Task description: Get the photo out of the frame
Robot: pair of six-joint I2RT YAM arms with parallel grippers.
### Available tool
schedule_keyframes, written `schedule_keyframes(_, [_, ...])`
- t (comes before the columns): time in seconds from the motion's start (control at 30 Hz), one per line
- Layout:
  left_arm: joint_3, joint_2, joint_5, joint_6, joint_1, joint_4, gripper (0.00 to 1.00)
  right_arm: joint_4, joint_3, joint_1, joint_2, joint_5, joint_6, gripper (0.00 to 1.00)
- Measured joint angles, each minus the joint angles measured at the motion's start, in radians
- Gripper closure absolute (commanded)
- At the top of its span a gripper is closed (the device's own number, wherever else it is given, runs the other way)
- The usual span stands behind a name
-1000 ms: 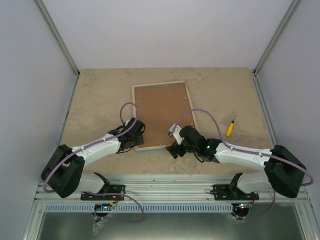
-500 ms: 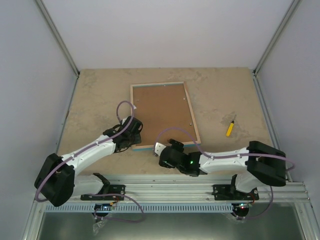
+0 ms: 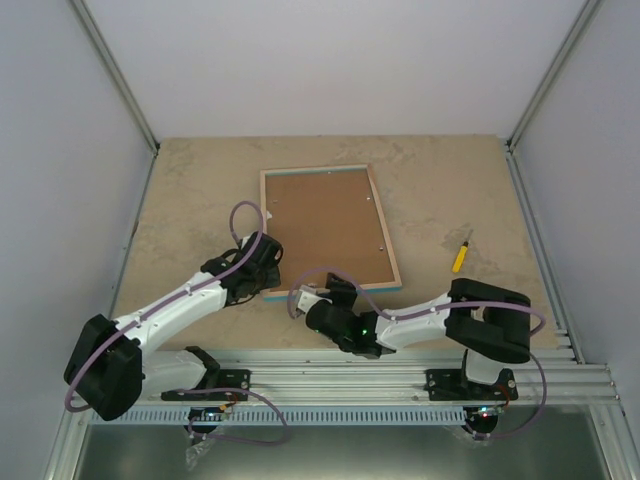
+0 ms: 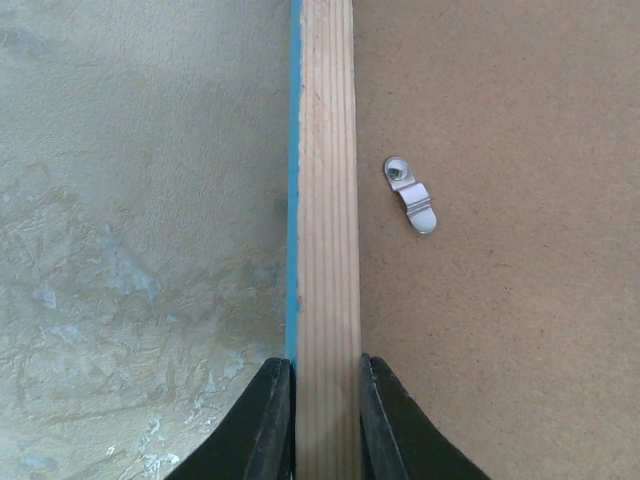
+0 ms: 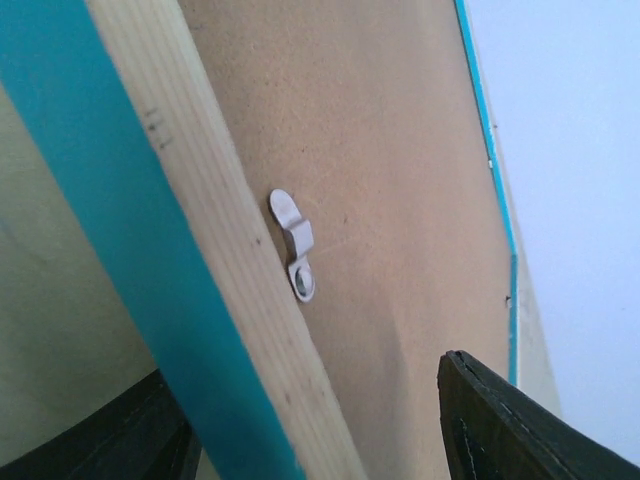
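Observation:
The frame [image 3: 385, 225] lies face down on the table, its brown fibreboard backing [image 3: 325, 230] up. The photo is hidden under the backing. My left gripper [image 3: 268, 272] is shut on the frame's left rail near the near-left corner. In the left wrist view its fingers [image 4: 268, 420] pinch the wood rail [image 4: 327, 200] from both sides. My right gripper [image 3: 305, 298] is open at the frame's near edge. In the right wrist view the rail [image 5: 200, 230] runs between its spread fingers [image 5: 510, 430]. A metal retaining clip [image 5: 293, 243] is on the backing [image 5: 380, 180].
Another metal clip [image 4: 411, 196] sits on the backing [image 4: 500, 300] just inside the left rail. A yellow-handled screwdriver [image 3: 459, 256] lies on the table right of the frame. Walls enclose the table on the left, right and back.
My right gripper has turned and moved a little left along the frame's near edge. My left gripper stays clamped on the left rail.

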Motion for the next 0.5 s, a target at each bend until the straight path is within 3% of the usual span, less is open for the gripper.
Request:
schedule_keyframes(0.3, [0.003, -0.014, 0.014, 0.0, 0.0, -0.006, 1.0, 0.195, 0.003, 0.001, 0.115, 0.096, -0.193, 0.46])
schedule_keyframes(0.5, [0.003, -0.014, 0.02, 0.0, 0.0, -0.006, 1.0, 0.32, 0.003, 0.002, 0.166, 0.126, -0.311, 0.57])
